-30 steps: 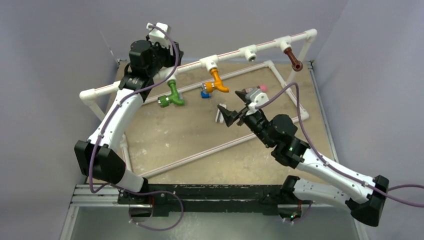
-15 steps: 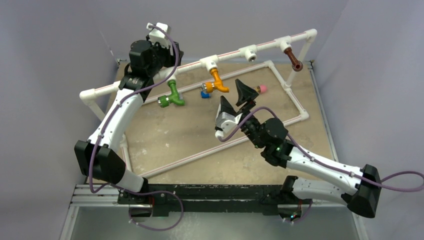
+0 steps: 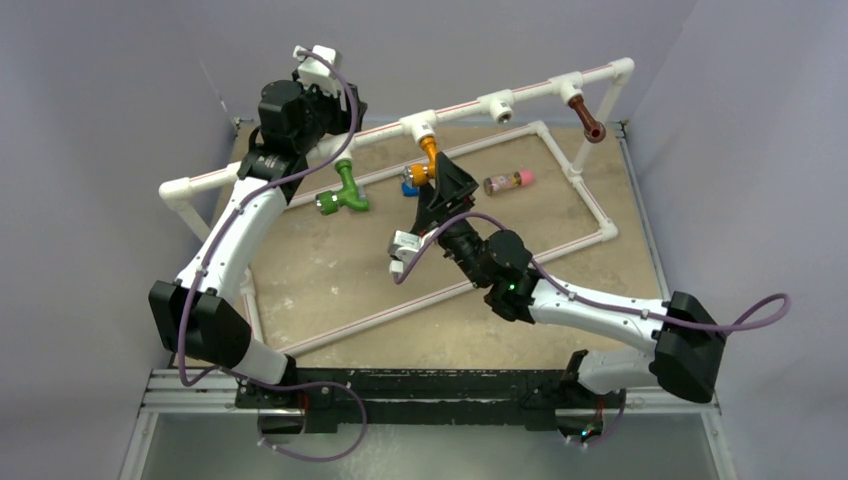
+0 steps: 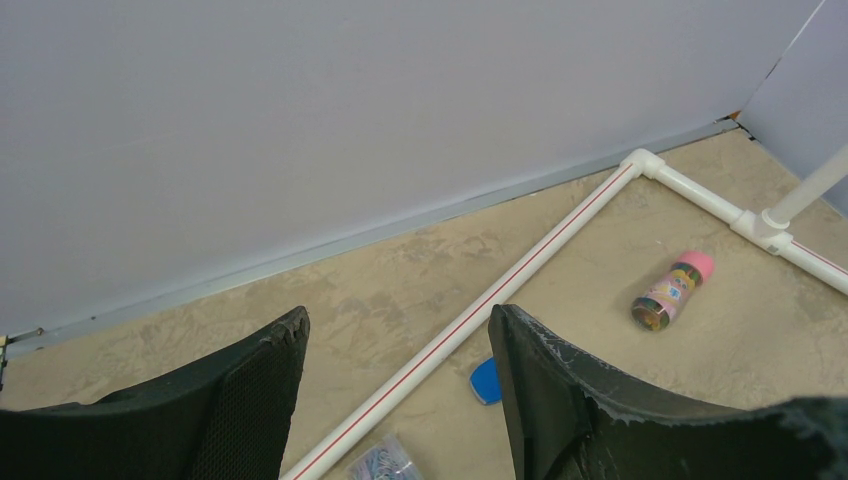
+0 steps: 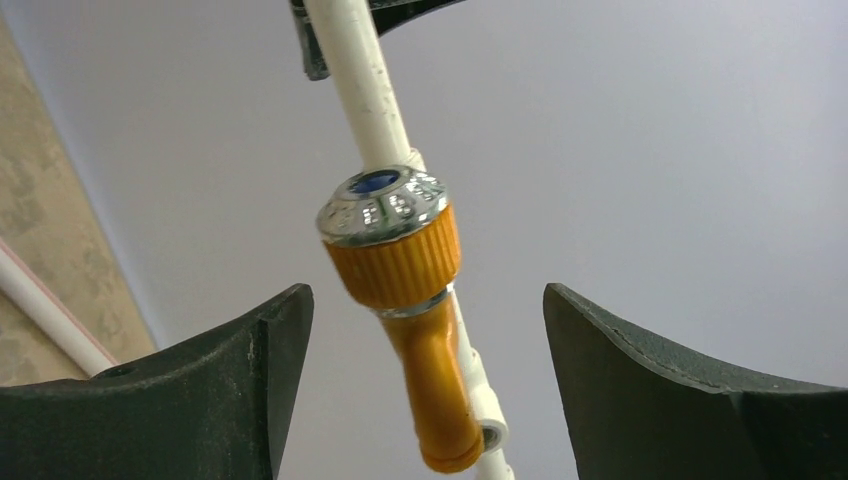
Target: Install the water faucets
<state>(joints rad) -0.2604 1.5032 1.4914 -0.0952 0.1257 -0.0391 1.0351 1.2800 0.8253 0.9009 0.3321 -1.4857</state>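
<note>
My right gripper (image 5: 425, 292) stands wide open astride the orange faucet (image 5: 398, 262), touching nothing. The faucet hangs from the raised white pipe (image 3: 465, 108) near the far edge of the table (image 3: 330, 270). The fingers of my left gripper (image 4: 400, 320) stand apart, with nothing visible between them.

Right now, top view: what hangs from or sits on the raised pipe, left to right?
green faucet → orange faucet → empty white tee socket → dark brown faucet
</note>
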